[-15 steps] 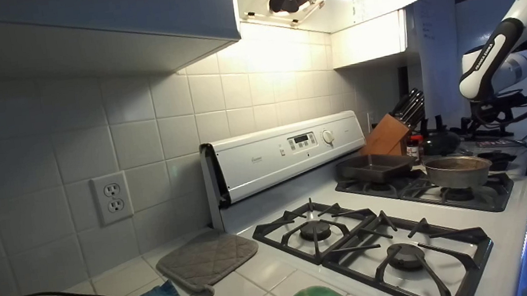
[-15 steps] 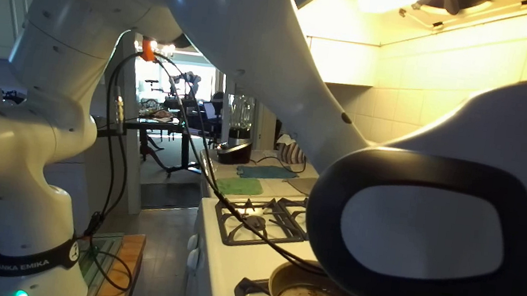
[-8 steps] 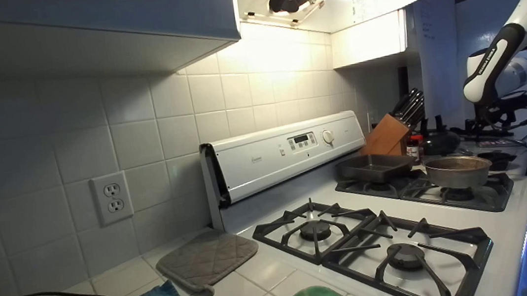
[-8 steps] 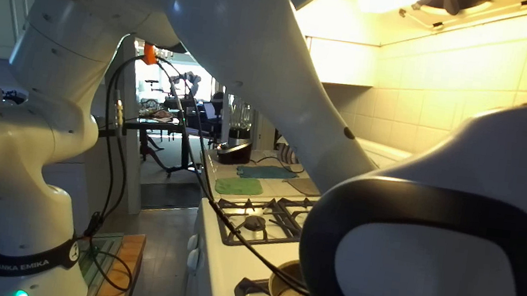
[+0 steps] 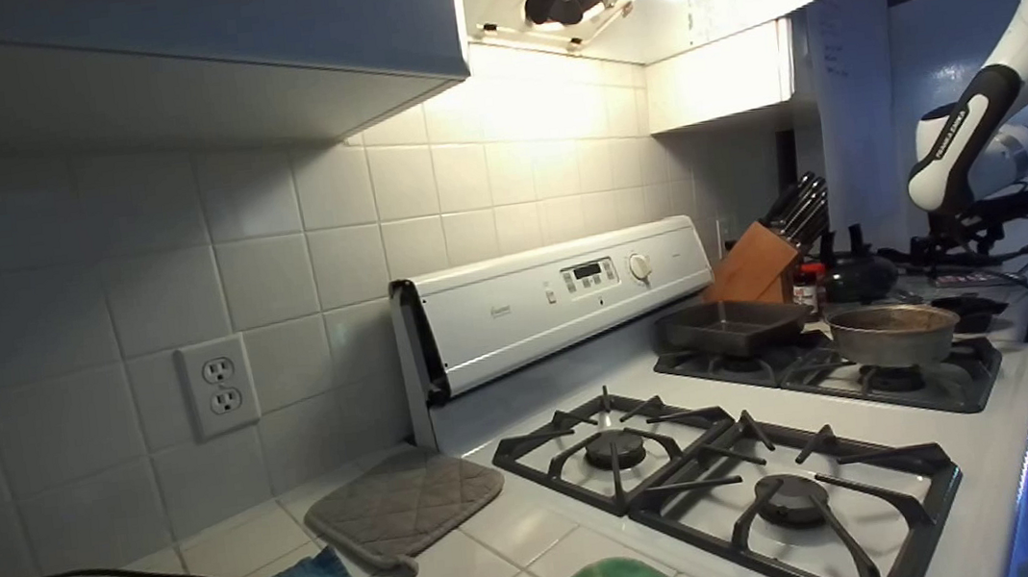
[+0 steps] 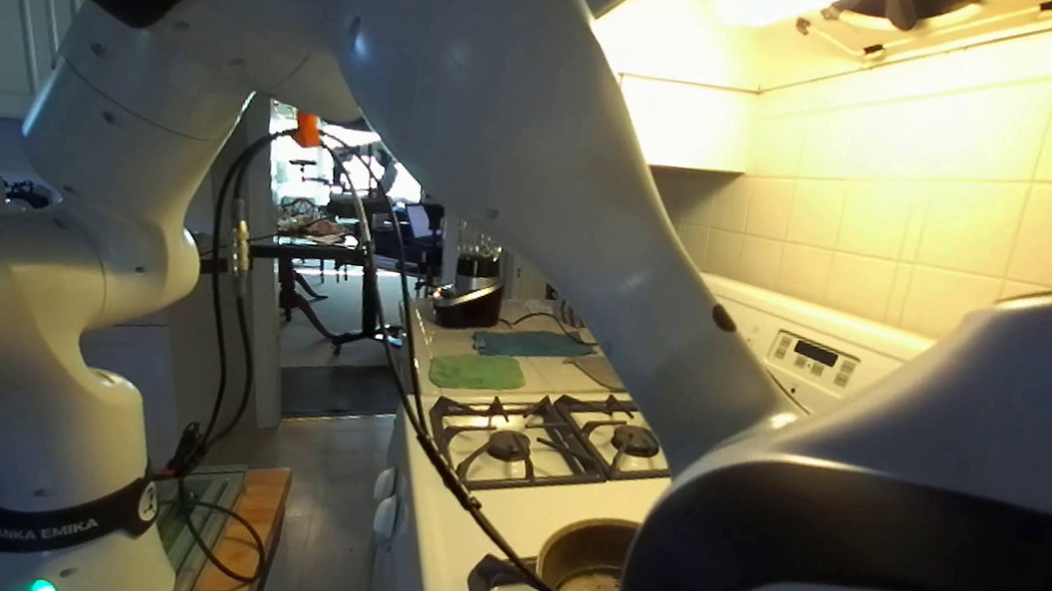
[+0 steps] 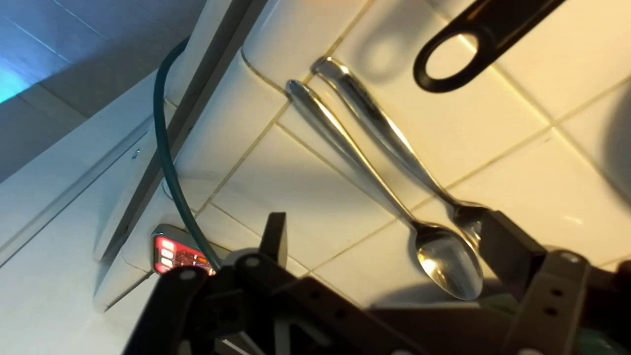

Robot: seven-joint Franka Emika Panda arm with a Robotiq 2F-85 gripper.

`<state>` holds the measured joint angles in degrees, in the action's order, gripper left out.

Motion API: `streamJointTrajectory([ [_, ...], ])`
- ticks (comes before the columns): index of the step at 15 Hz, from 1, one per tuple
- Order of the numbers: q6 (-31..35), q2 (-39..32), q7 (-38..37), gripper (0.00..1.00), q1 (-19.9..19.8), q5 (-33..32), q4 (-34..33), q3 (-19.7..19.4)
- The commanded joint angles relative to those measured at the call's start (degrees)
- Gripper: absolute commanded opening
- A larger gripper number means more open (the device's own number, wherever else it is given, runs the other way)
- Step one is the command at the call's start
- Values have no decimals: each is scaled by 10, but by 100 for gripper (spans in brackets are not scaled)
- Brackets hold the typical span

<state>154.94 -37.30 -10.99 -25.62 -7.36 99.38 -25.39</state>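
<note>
In the wrist view my gripper (image 7: 382,219) is open, its two dark fingers spread wide with nothing held between them. Below it a shiny metal spoon (image 7: 446,261) lies on the white tiles, its bowl between the fingers in the picture and closer to the right-hand one. Beside it runs a second metal utensil (image 7: 389,133); the right-hand finger (image 7: 510,251) hides part of its head, so I cannot tell its kind. In an exterior view the gripper (image 5: 965,252) is a dark, unclear shape over the counter beyond the stove.
A black handle with a hole (image 7: 498,32) reaches in above the utensils. A lit phone (image 7: 170,251) and a green cable (image 7: 170,172) lie near the counter edge. A pot (image 5: 896,347), a square pan (image 5: 736,329) and a knife block (image 5: 749,271) stand nearby.
The arm has moved mostly sideways, its gripper about as high as before. More of the stove's control panel shows past it. The pots and cloths have stayed put.
</note>
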Motion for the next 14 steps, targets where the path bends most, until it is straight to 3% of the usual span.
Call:
streamJointTrajectory([
  [1, 15, -37, 29, 100, -22, 19, -42, 16],
  [14, 16, -101, 53, 100, -53, 23, -119, 29],
])
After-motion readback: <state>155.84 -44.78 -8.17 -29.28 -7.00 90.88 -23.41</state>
